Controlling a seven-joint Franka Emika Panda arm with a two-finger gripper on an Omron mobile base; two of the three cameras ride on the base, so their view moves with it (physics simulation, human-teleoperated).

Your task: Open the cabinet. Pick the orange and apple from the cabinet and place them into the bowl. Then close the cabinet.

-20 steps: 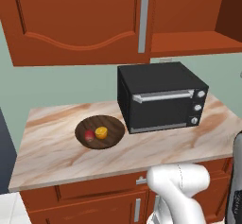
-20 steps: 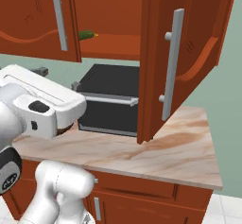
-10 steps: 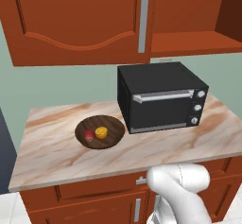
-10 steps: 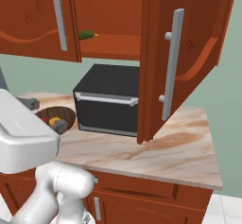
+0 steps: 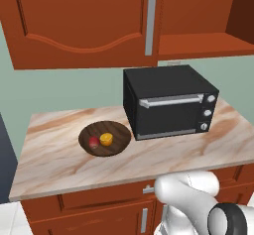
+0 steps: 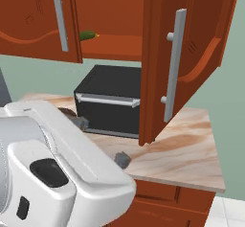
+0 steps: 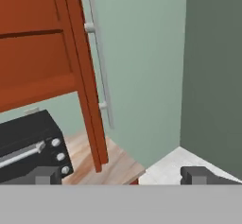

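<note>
The gripper is sitting wide open in the hand view, its two dark fingertips spread far apart with nothing between them. It is looking at the right-hand door of the cabinet, which is standing swung out, edge-on to the hand. The door's long grey bar handle is running nearly vertical on the door's far face, with plain green wall and open air beyond it. Below the door's bottom edge the marble counter is ending at its right corner, and the black microwave is sitting to the left.

In the right base view the open door is jutting out over the counter's right half, its handle upright and facing outward. The left door is staying shut. A small green vegetable is lying on the cabinet shelf, its long axis along the shelf's front edge.

In the left base view the bowl is resting on the counter's left half, just left of the microwave, well in from the front edge. The orange and the apple are lying inside it side by side, the apple to the left.
</note>
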